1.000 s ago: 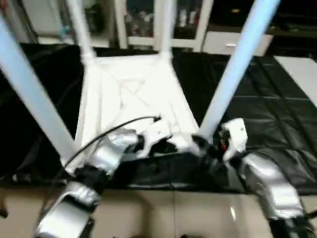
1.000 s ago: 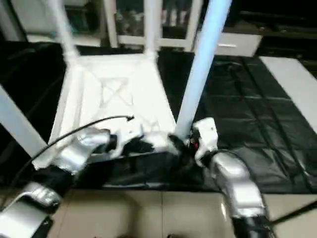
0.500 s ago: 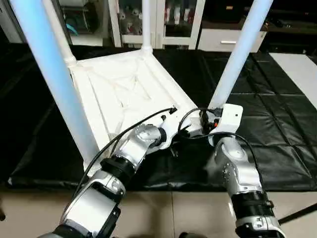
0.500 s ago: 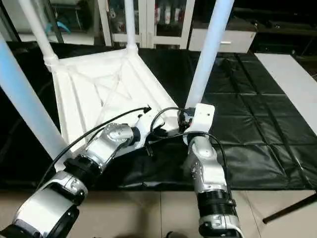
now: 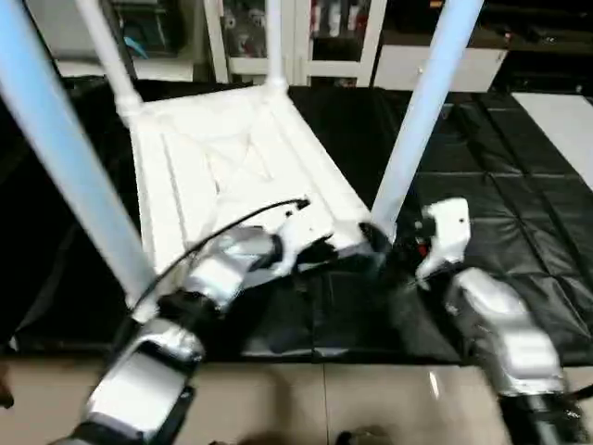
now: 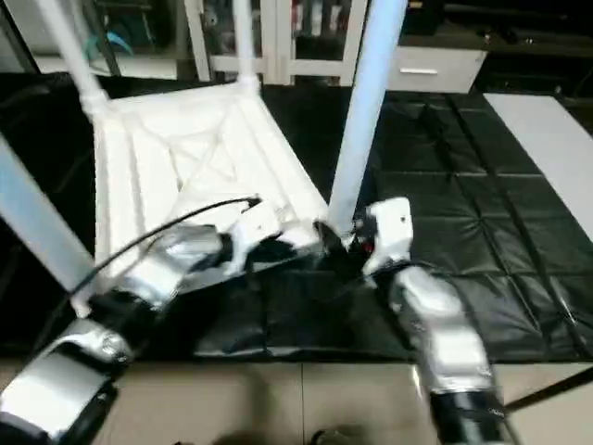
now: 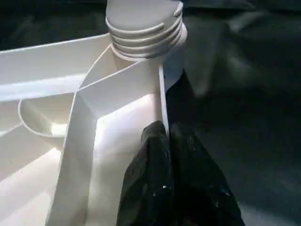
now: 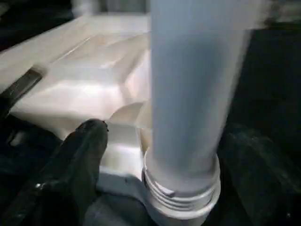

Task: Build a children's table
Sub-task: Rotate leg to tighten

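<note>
So the white plastic rectangular tabletop (image 5: 232,176) is lying upside down on the black sheet covering the work table, X-ribbed underside up, and all four long white tapered tube legs (image 5: 422,111) are standing up out of the round corner sockets. The near edge of the top sits close to the near edge of the work table, right in front of the robot.

Left gripper (image 7: 167,141) is pinched tight on the thin raised rim of the top, just beside the near right corner socket (image 7: 143,28). Right gripper (image 8: 150,155) has its black fingers (image 8: 84,150) spread wide either side of that same leg's base, not squeezing it as far as I can tell.

Handling-wise I'd guess it's light, hollow plastic, fairly stiff but smooth and slippery, and top-heavy with the legs up. The rim is a decent pinch spot; for lifting or flipping I'd grab low on a leg near the socket, not high up where it'd lever
</note>
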Robot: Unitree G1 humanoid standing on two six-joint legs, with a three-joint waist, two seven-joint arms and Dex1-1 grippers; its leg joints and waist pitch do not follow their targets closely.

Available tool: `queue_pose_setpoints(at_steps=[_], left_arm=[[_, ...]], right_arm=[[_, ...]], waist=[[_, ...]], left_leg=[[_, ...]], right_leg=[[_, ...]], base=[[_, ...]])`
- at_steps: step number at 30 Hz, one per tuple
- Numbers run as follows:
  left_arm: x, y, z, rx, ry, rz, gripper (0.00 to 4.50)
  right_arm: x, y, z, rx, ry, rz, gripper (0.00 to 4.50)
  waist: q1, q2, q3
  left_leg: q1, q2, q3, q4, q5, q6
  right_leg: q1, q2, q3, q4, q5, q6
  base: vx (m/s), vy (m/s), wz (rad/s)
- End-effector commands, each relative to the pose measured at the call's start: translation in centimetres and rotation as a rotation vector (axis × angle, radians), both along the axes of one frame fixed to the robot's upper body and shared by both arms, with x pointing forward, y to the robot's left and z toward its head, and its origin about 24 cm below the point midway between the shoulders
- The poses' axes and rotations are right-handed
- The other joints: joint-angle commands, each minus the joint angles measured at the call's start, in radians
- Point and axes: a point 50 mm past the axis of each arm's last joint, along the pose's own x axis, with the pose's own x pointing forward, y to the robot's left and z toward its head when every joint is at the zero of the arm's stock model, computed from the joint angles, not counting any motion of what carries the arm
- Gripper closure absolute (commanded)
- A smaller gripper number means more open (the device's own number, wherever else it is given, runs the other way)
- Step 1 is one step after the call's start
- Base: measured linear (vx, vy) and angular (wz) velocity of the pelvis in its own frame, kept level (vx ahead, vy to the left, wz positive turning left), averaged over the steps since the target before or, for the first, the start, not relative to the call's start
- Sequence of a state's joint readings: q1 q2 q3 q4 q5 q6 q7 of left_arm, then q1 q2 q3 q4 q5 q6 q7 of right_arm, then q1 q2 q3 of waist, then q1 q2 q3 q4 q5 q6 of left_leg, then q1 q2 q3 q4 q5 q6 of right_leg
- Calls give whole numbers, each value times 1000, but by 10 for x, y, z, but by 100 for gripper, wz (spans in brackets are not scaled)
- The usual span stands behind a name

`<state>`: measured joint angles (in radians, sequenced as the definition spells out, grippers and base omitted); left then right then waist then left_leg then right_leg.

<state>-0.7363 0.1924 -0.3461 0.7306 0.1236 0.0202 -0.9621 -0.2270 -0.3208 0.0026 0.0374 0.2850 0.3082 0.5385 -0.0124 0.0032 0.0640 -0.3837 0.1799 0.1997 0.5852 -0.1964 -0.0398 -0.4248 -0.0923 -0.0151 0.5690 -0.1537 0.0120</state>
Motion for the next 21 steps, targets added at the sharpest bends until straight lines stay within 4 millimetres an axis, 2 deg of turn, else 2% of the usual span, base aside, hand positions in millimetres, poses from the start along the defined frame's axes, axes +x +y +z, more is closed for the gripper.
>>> queue_pose_setpoints(at_steps=[1, 5, 6, 7, 9, 15, 18, 21], left_arm=[[-25, 9, -24, 100, 165, -206, 450], [-32, 19, -25, 142, 175, -303, 450], [-34, 23, -25, 137, 188, -316, 450], [-34, 23, -25, 137, 189, -316, 450], [-33, 25, -24, 136, 189, -316, 450], [-32, 28, -20, 147, 181, -316, 450], [-32, 28, -19, 145, 183, -318, 450], [-32, 28, -19, 148, 183, -319, 450]], right_arm=[[-14, -7, 5, -50, 32, 149, 38], [-24, -15, 6, -67, 83, 238, 38], [-29, -16, 3, -77, 122, 286, 38], [-29, -16, 2, -78, 125, 290, 38], [-33, -15, -1, -93, 150, 326, 38], [-33, -10, -7, -98, 184, 365, 38], [-30, -11, -9, -121, 190, 366, 38], [-27, -13, -12, -148, 199, 358, 64]], waist=[[12, -6, -47], [22, -3, -44], [23, -3, -44], [25, -4, -44], [28, -4, -45], [36, -10, -49], [37, -9, -50], [37, -8, -50]], left_leg=[[21, 49, -16, -79, -230, 86], [27, 50, -10, -82, -238, 85], [25, 50, -13, -84, -247, 74], [29, 52, -13, -85, -256, 66], [30, 52, -12, -83, -243, 59], [25, 48, -10, -78, -193, 72], [24, 48, -10, -76, -168, 80], [25, 47, -9, -75, -163, 84]], right_leg=[[50, -35, 21, -57, -176, -250], [43, -35, 21, -58, -162, -260], [44, -37, 21, -58, -181, -256], [43, -37, 22, -59, -195, -253], [43, -39, 23, -58, -183, -255], [47, -41, 23, -52, -149, -252], [49, -40, 22, -48, -124, -260], [49, -40, 21, -49, -121, -267]], base=[[0, 0, 0], [0, 0, 0], [0, 0, 0], [0, 0, 0], [0, 0, 0], [0, 0, 0], [0, 0, 0], [0, 0, 0]])
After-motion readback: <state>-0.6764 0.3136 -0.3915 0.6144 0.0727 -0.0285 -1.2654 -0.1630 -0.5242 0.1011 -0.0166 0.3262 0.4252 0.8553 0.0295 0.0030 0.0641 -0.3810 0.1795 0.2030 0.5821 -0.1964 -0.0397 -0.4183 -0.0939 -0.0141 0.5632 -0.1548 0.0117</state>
